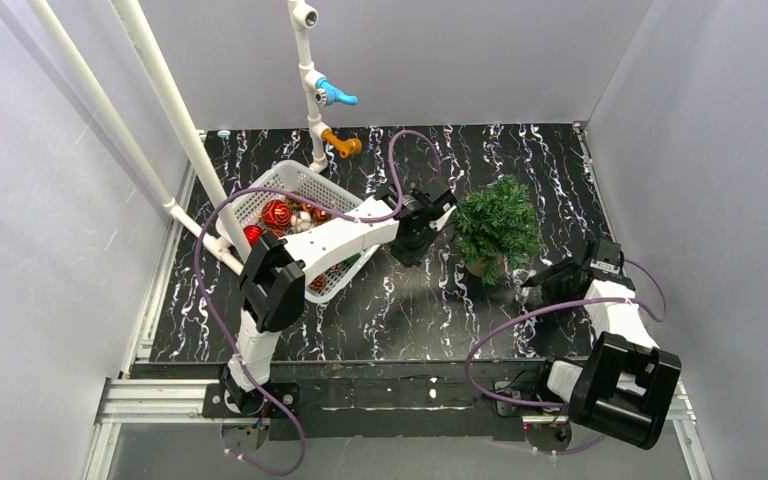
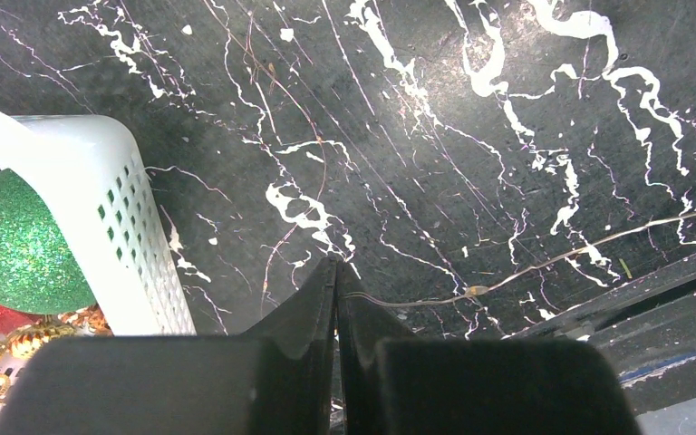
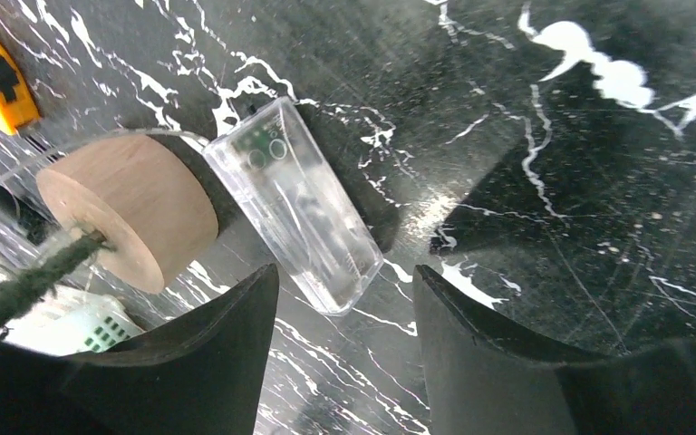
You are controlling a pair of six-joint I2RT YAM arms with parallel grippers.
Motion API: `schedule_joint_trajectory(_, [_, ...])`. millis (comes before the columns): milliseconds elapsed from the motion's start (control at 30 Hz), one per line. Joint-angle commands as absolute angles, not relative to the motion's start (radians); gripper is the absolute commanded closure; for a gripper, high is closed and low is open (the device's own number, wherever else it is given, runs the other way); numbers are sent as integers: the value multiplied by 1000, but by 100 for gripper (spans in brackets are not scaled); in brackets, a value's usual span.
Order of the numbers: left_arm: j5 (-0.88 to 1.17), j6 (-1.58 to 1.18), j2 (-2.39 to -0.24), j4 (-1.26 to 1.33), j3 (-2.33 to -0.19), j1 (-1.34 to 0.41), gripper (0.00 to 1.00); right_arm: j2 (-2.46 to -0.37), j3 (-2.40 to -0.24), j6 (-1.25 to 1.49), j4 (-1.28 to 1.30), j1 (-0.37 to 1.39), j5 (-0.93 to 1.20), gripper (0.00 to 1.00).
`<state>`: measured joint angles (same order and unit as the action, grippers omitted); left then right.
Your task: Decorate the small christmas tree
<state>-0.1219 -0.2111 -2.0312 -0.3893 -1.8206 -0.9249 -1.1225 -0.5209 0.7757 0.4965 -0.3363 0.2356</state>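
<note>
The small christmas tree (image 1: 498, 225) stands upright right of centre on the black marbled table, about midway between front and back; its round wooden base (image 3: 127, 216) shows in the right wrist view. A clear plastic battery box (image 3: 299, 204) lies against that base. My right gripper (image 3: 344, 281) is open and empty, low over the table just short of the box, and sits right of the tree (image 1: 534, 279). My left gripper (image 2: 336, 263) is shut on a thin light-string wire (image 2: 544, 265) that trails off to the right. It hangs between basket and tree (image 1: 410, 246).
A white basket (image 1: 305, 182) left of centre holds red, gold and white ornaments, and a green glitter ball (image 2: 18, 245) is in it. A white pipe with blue and orange valves (image 1: 332, 95) stands at the back. Grey walls enclose the table.
</note>
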Motion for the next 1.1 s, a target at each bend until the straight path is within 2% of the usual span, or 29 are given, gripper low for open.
schedule_joint_trajectory(0, [-114, -219, -2001, -474, -1801, -920, 100, -1157, -568, 733, 453, -291, 218, 37])
schedule_joint_trajectory(67, [-113, -220, -1999, -474, -1802, -920, 100, -1176, -572, 731, 458, -291, 189, 39])
schedule_joint_trajectory(433, [-116, -218, -1985, -466, -1782, -920, 100, -1184, -634, 689, 443, -291, 108, 81])
schedule_joint_trajectory(567, [-120, -217, -1981, -464, -1775, -920, 100, -1198, -679, 669, 414, -291, 109, 92])
schedule_joint_trajectory(800, [-125, -217, -1973, -463, -1771, -920, 100, -1304, -768, 707, 241, -291, 235, 94])
schedule_joint_trajectory(833, [-124, -216, -1971, -463, -1769, -920, 100, -1312, -779, 718, 210, -290, 262, 93])
schedule_joint_trajectory(867, [-127, -216, -1969, -463, -1767, -920, 100, -1335, -792, 726, 193, -289, 277, 87])
schedule_joint_trajectory(933, [-131, -216, -1967, -463, -1763, -920, 100, -1372, -831, 723, 194, -286, 292, 49])
schedule_joint_trajectory(967, [-132, -216, -1965, -463, -1762, -921, 100, -1392, -853, 716, 211, -286, 295, 37])
schedule_joint_trajectory(1000, [-132, -216, -1965, -463, -1760, -920, 100, -1412, -880, 702, 239, -286, 298, 30])
schedule_joint_trajectory(1067, [-133, -215, -1966, -463, -1760, -920, 100, -1442, -924, 683, 301, -286, 286, 25])
